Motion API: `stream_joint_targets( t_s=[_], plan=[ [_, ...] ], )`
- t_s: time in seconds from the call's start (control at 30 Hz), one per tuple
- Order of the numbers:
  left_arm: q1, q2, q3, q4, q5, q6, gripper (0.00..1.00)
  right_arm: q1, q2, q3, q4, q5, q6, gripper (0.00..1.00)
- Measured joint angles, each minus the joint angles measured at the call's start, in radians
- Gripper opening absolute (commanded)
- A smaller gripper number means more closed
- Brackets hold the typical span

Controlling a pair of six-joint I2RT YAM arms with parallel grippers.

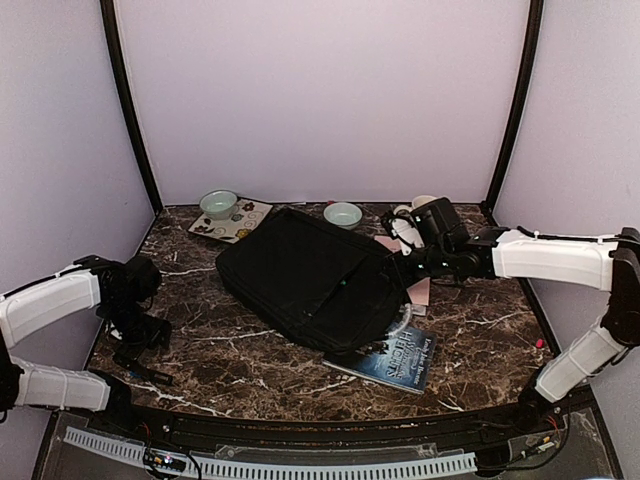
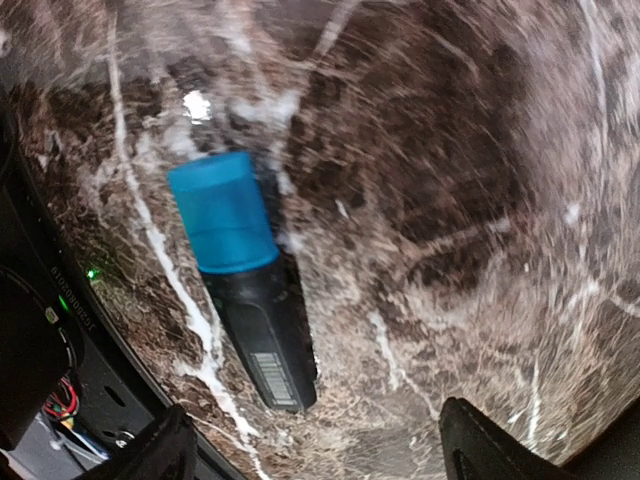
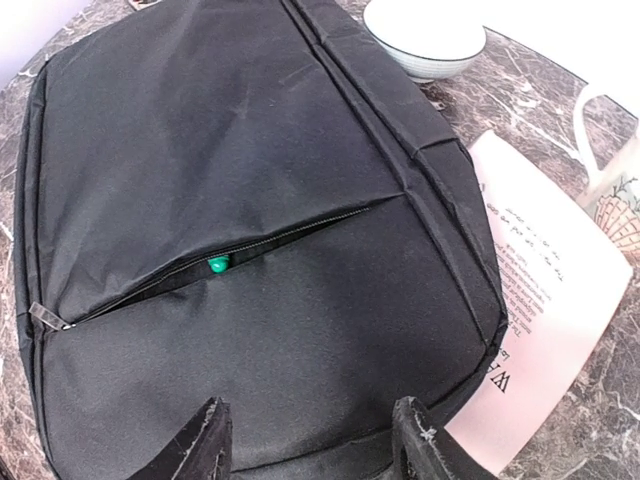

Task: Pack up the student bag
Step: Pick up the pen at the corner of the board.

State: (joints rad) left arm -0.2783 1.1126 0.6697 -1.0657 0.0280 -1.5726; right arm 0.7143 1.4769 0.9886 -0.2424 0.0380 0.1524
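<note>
The student bag [image 1: 300, 270] lies flat in the middle of the table, black, with its front pocket zip partly open. A small green tip [image 3: 217, 264] pokes out of that zip. My right gripper [image 3: 315, 442] hovers open over the bag's near-right edge [image 1: 403, 265], with nothing between its fingers. At the left front, my left gripper [image 2: 320, 455] is open above the marble, both fingers [image 2: 485, 445] spread wide. A black marker with a blue cap [image 2: 240, 270] lies loose on the table just ahead of them, and it shows as a dark stick [image 1: 140, 366] in the top view.
A blue book [image 1: 398, 358] sticks out from under the bag's front corner. Pink printed paper [image 3: 545, 300] lies at the bag's right. Behind stand two pale bowls [image 1: 219, 203] [image 1: 343, 213], a patterned tray [image 1: 245, 222] and a white mug [image 3: 610, 165].
</note>
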Motion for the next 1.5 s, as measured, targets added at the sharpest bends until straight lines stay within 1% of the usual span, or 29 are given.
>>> stream_joint_targets(
  t_s=[0.1, 0.17, 0.37, 0.47, 0.63, 0.7, 0.77, 0.9, 0.97, 1.03, 1.13, 1.17, 1.3, 1.4, 1.5],
  plan=[
    [0.044, -0.055, -0.031, 0.009, 0.007, -0.025, 0.82, 0.000, 0.000, -0.003, -0.003, 0.016, 0.006, 0.62],
    [0.069, -0.089, -0.051, 0.022, 0.010, -0.034, 0.82, 0.000, -0.003, -0.006, -0.009, 0.029, 0.011, 0.62],
    [0.176, -0.109, -0.092, 0.026, 0.010, -0.009, 0.79, 0.000, -0.034, -0.019, -0.016, 0.050, 0.014, 0.64],
    [0.226, -0.117, -0.109, 0.028, 0.010, 0.018, 0.75, 0.000, -0.037, -0.021, -0.017, 0.053, 0.014, 0.64],
    [0.270, -0.122, -0.144, 0.047, 0.009, 0.055, 0.64, 0.000, -0.037, -0.027, -0.021, 0.055, 0.013, 0.63],
    [0.278, -0.122, -0.164, 0.063, 0.010, 0.065, 0.59, -0.001, -0.037, -0.027, -0.021, 0.056, 0.013, 0.63],
    [0.283, -0.122, -0.188, 0.092, 0.017, 0.071, 0.51, -0.001, -0.037, -0.027, -0.022, 0.057, 0.013, 0.64],
    [0.290, -0.123, -0.227, 0.151, 0.030, 0.072, 0.25, -0.001, -0.037, -0.027, -0.022, 0.064, 0.013, 0.64],
    [0.293, -0.126, -0.228, 0.166, 0.037, 0.071, 0.15, -0.001, -0.037, -0.027, -0.022, 0.068, 0.013, 0.64],
    [0.295, -0.130, -0.227, 0.168, 0.039, 0.076, 0.11, -0.002, -0.039, -0.027, -0.024, 0.071, 0.013, 0.64],
    [0.296, -0.132, -0.227, 0.180, 0.042, 0.074, 0.01, -0.006, -0.046, -0.030, -0.027, 0.075, 0.013, 0.64],
    [0.296, -0.132, -0.227, 0.183, 0.043, 0.074, 0.00, -0.007, -0.048, -0.031, -0.028, 0.076, 0.013, 0.64],
    [0.296, -0.134, -0.227, 0.222, 0.074, 0.073, 0.00, -0.008, -0.049, -0.031, -0.028, 0.079, 0.012, 0.64],
    [0.296, -0.145, -0.227, 0.313, 0.125, 0.073, 0.00, -0.008, -0.049, -0.031, -0.027, 0.079, 0.013, 0.64],
    [0.283, -0.187, -0.219, 0.395, 0.151, 0.063, 0.00, -0.008, -0.048, -0.025, -0.027, 0.077, 0.014, 0.63]
  ],
)
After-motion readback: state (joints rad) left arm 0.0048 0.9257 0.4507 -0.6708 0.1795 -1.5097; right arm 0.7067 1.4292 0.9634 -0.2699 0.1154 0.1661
